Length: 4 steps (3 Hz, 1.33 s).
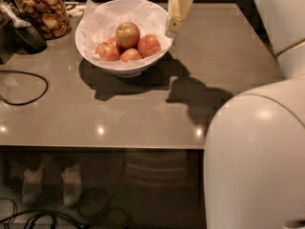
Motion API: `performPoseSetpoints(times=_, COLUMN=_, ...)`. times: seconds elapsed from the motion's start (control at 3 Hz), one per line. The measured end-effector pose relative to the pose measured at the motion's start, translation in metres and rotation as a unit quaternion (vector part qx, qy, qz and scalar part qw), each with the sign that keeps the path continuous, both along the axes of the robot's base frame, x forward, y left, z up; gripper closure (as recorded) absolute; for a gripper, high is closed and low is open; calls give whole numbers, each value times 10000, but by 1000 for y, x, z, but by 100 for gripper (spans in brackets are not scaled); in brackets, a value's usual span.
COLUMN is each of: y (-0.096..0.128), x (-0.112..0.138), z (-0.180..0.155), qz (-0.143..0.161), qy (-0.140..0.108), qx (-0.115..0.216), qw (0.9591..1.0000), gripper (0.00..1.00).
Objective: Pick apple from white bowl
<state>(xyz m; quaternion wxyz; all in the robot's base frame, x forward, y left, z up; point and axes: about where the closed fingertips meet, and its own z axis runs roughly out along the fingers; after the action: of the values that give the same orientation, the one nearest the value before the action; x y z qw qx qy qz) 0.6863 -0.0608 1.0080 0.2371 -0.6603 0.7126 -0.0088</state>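
Camera view: your gripper hangs by the white bowl's right rim, still to the right of the apple atop the redder apples; whether it's open or closed, you can't tell.

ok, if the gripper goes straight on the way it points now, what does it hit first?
Likely the right rim of the white bowl: the gripper hangs over it, pointing down and slightly left. The apple sits further left, off that line. Depth is unclear; it could miss onto the table.

High downward view, hand top-centre
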Motion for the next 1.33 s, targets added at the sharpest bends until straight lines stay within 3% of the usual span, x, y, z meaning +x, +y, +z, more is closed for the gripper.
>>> performPoseSetpoints(times=0.67, y=11, x=20, z=-2, qz=83, qy=-42, qx=55, qw=9999, gripper=2)
performPoseSetpoints(times=1.33, y=16, x=31, z=-5, qz=90, qy=-64, qx=89, qw=9999, gripper=17)
